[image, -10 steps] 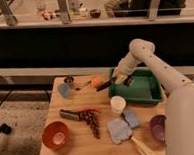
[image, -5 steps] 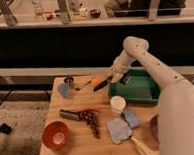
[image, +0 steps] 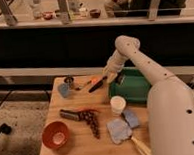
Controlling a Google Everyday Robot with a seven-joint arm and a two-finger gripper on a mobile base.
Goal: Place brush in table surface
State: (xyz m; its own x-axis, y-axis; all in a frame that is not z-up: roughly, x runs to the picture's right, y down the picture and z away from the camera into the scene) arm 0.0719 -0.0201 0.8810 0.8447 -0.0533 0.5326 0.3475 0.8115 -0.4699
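Carrying the brush (image: 97, 84), we have its slim black handle slanting down toward the table surface (image: 77, 141) at the far end, just left of the green tray (image: 136, 92). Our gripper (image: 109, 75) is clenched on the handle's upper end, above the tray's left rim. To set it down well, we judge we should lower until the brush lies flat on bare wood before letting go, keeping clear of the orange tool (image: 94, 80) beside it and the blue cup (image: 65, 90) further left. We also want to avoid nudging the white cup (image: 118, 105) nearby when we pull away.
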